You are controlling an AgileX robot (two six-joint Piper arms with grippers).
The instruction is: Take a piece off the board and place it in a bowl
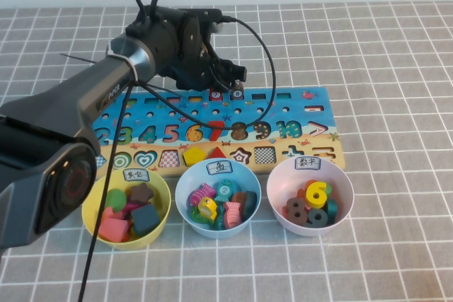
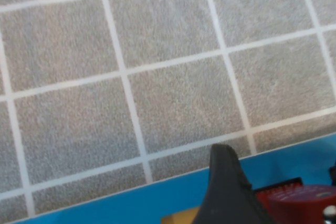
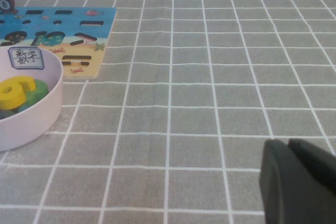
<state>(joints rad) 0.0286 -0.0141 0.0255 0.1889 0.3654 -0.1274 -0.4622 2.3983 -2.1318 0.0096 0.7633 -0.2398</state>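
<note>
My left arm reaches from the near left corner diagonally toward the far middle, forearm rising, wrist bent down at the far end. My left gripper [image 1: 225,76] points down and to the right there; its fingers are spread, one dark fingertip [image 2: 227,192] showing in the left wrist view. A black cable loops off the wrist and trails back along the arm. My right gripper [image 3: 296,182] is raised above the surface, off to the right, with its dark fingers pressed together, nothing between them.
</note>
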